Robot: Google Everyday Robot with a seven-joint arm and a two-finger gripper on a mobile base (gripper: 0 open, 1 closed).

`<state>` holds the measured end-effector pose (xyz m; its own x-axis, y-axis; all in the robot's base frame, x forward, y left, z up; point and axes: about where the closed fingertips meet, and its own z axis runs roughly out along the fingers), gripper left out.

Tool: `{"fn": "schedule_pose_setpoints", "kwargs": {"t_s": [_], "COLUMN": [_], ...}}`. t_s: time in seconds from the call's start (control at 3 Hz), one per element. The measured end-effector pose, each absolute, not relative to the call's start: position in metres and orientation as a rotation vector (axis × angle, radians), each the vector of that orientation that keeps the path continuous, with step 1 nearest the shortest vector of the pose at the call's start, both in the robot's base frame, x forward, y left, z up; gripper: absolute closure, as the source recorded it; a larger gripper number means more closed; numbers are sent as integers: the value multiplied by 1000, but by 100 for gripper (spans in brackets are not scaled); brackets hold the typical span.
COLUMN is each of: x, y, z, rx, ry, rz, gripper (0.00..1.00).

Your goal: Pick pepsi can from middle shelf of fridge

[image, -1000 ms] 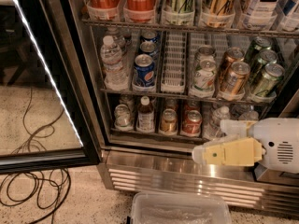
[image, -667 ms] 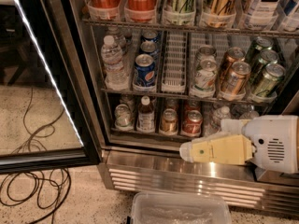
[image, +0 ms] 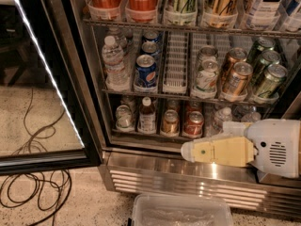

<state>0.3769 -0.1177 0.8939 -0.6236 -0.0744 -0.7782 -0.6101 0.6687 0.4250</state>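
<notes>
While the pepsi can (image: 146, 71) stands beside a water bottle (image: 114, 62), the gripper (image: 187, 150) — wide open — hovers well below.

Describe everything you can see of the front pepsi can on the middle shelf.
Blue metal pepsi can, silver top, round red-white-blue logo facing out. It stands upright at the front of its lane on the middle shelf, more blue cans behind it, a water bottle on its left, an empty white lane on its right. Nothing holds it; the gripper sits lower right, before the fridge base.
</notes>
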Motion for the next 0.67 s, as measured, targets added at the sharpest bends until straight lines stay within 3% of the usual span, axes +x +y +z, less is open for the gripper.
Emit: {"fn": "schedule_pose_setpoints", "kwargs": {"t_s": [0.67], "x": [356], "y": [-89], "z": [868], "rx": [-168], "ry": [2098], "rz": [756], "gripper": [0]}}
